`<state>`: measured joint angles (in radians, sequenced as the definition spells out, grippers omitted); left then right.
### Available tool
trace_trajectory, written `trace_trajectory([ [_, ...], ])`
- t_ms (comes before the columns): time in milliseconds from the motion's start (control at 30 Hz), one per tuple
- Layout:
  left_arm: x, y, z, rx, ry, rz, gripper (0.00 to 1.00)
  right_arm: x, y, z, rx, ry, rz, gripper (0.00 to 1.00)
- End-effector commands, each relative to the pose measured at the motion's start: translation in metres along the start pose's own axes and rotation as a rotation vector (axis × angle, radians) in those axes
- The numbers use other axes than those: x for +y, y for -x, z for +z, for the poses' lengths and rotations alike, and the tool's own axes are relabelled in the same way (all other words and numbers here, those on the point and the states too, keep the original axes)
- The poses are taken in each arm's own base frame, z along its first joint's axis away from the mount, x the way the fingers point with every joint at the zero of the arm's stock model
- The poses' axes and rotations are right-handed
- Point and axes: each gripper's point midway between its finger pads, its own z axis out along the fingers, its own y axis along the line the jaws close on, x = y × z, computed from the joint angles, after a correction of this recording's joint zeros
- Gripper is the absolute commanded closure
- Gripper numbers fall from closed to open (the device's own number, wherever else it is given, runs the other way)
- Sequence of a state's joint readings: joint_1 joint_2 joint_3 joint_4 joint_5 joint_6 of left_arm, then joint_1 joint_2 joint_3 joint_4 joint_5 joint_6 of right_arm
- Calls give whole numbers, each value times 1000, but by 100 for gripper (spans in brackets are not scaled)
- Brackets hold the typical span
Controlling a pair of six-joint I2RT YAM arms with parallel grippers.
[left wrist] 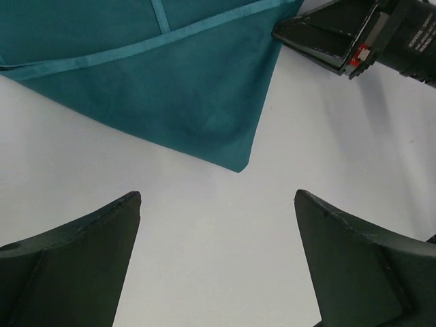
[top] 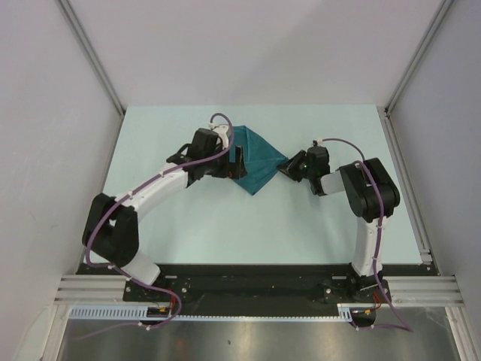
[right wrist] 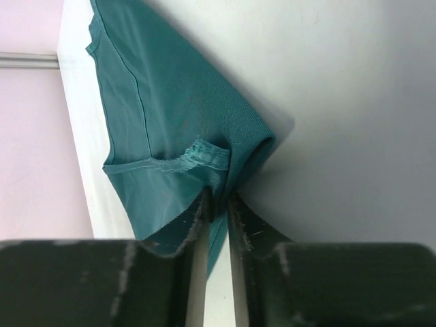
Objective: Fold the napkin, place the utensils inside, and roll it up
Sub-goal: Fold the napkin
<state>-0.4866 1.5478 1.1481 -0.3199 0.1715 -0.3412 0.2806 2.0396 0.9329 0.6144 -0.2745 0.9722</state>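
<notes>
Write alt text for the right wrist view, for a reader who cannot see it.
The right end effector pinches a corner of the teal napkin between its black fingers, which are nearly closed. The cloth fans up and to the left over the pale table, with a stitched hem showing near the grip.

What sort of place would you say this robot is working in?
Most likely a robotics lab test cell: a pale table boxed in by plain white panels, two arms mounted along a metal rail, with a teal napkin laid out.
</notes>
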Motion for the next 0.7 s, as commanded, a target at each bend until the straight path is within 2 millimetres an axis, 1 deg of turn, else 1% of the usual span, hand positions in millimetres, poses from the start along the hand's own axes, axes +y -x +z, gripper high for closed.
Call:
trace_trajectory([
  [0,-12,3,20,-18,-11,12,1,-8,-1,7,1,-52,-27,83],
  [33,-14,5,22,-19,-16,13,2,-7,-1,6,3,-55,-28,87],
  [100,-17,4,25,-15,-21,16,2,-5,0,7,7,-47,-27,90],
  [233,-18,4,24,-21,-21,13,2,3,2,9,12,-27,-16,98],
  [300,-19,6,20,-31,-25,13,2,7,1,10,18,-10,-11,100],
  [333,-17,3,20,-26,-20,11,2,8,1,11,18,-5,-7,100],
  [433,-19,4,14,-32,-22,2,2,14,-1,10,23,6,13,100],
  [467,-19,4,12,-33,-24,0,2,11,-2,8,16,-13,32,100],
  [500,-21,4,9,-36,-29,0,2,17,1,3,2,-7,33,100],
  [533,-22,4,5,-40,-29,-4,2,18,0,0,-1,-16,39,100],
  [567,-22,4,3,-43,-30,-5,2,12,-3,-5,-13,-44,56,100],
  [600,-23,6,-1,-51,-32,-7,2,19,0,-13,-29,-40,60,100],
  [633,-22,4,-3,-52,-32,-7,2,20,-4,-16,-36,-48,64,100],
  [667,-24,6,-8,-63,-37,-5,2,19,-2,-21,-62,-65,69,100],
])
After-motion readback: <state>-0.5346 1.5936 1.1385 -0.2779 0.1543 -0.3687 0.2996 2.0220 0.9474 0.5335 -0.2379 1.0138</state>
